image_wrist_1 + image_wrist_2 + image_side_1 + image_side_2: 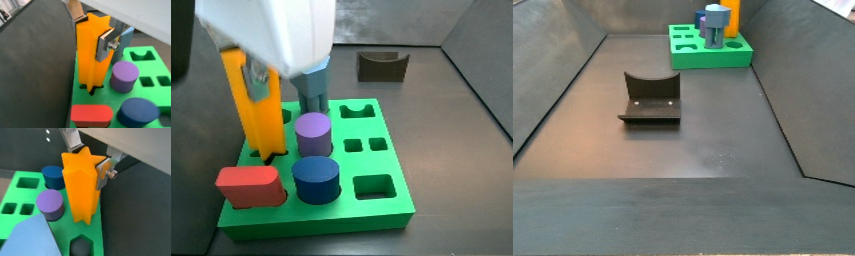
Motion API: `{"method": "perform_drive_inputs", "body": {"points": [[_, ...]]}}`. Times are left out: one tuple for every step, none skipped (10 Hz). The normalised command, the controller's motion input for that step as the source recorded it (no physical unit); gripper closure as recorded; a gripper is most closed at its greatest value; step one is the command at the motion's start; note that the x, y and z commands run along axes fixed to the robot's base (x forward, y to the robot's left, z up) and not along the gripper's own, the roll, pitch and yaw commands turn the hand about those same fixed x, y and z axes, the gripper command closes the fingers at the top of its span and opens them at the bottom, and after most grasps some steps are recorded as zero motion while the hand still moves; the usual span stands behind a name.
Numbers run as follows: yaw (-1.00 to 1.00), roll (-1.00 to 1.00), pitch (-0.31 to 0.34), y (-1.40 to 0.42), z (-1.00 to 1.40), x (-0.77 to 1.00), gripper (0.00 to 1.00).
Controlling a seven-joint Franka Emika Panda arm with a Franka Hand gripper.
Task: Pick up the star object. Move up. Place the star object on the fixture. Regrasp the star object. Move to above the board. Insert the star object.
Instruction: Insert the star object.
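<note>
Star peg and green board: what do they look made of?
Star peg, held upright in the gripper with its tip at a hole in the board: probably plastic, going by its even orange colour, matte faces and crisp edges. Green board: likely the same, uniform bright green with a slight sheen. Could be 3D-printed; no layer lines resolve.

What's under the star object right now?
The star object, held in the gripper, has its tip just above a star hole in the green board.

Smooth, matt orange-yellow plastic star peg gripped at the green board's edge by claw of brushed silver metal plates. Bright green matt plastic board. Dull, dark grey surface, faintly scuffed.
</note>
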Motion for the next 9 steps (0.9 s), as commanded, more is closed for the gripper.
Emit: {"method": "perform_drive_inputs", "body": {"points": [[-0.25,0.00,0.054,-0.09,-0.55,-0.14,1.00],[-0.15,0.00,0.046,-0.19,-0.60,-0.07,1.00],[-0.09,-0.08,0.000,-0.19,-0.53,0.01,1.00],[-0.15,-0.13,0.000,-0.17,-0.43,0.11,1.00],[-0.17,-0.13,0.000,-0.16,-0.44,0.16,1.00],[-0.16,-0.12,0.000,-0.16,-0.47,0.18,1.00],[-0.08,-0.06,0.000,-0.09,-0.59,0.20,1.00],[0.00,-0.11,0.000,0.00,-0.69,0.22,1.00],[0.34,-0.10,0.013,0.00,-0.79,0.07,1.00]]}}
